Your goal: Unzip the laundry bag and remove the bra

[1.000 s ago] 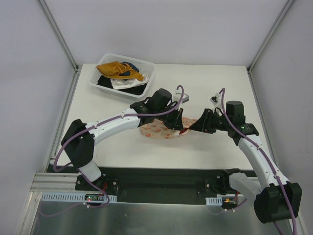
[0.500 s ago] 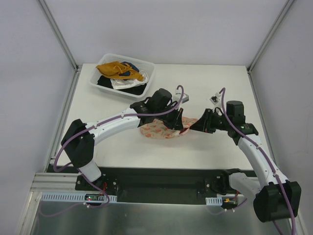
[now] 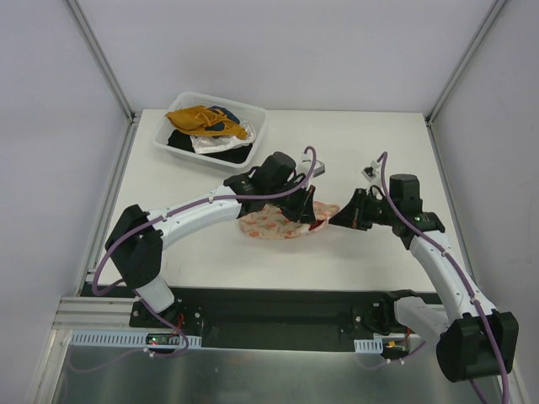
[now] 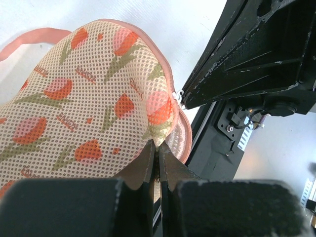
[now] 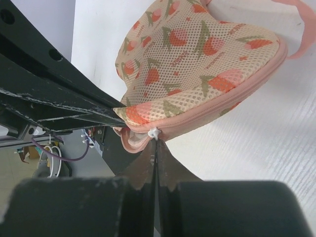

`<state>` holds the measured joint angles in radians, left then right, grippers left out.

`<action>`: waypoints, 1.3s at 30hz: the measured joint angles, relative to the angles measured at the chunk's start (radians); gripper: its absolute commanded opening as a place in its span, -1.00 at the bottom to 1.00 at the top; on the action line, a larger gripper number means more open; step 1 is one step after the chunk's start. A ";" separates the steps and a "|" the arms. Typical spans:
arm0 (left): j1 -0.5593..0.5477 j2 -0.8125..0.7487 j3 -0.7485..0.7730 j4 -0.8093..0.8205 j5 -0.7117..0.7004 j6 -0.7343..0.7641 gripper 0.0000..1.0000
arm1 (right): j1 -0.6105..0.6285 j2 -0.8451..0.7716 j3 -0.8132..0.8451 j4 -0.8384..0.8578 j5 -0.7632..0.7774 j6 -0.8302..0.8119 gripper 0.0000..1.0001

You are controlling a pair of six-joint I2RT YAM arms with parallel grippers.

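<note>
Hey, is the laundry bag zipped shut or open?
Mostly shut: right wrist view shows laundry bag rim closed beyond the zipper pull in the right gripper.

Robot lab test cell. I'm bolted to a black base rail [image 3: 278,307] at a white table [image 3: 379,135], plain pale wall panels [image 3: 278,50], aluminium frame posts [image 3: 99,55].

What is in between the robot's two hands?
Only the end of the laundry bag. The left gripper pinches its mesh and the right gripper pinches its white zipper pull, as both wrist views show.
</note>
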<state>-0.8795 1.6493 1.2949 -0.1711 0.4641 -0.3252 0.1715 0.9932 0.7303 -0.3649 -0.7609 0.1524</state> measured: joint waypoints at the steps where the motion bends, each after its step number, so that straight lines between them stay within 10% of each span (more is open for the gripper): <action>1: 0.003 0.000 0.000 0.000 0.000 0.000 -1.00 | 0.000 0.000 0.000 -0.005 0.004 -0.003 -0.98; 39: 0.005 -0.014 0.024 -0.065 0.135 0.230 -1.00 | -0.083 0.059 0.039 0.018 0.203 -0.023 -0.98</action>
<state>-0.8749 1.6356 1.3193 -0.2363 0.5995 -0.0952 0.0887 1.0519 0.7692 -0.3466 -0.5575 0.1299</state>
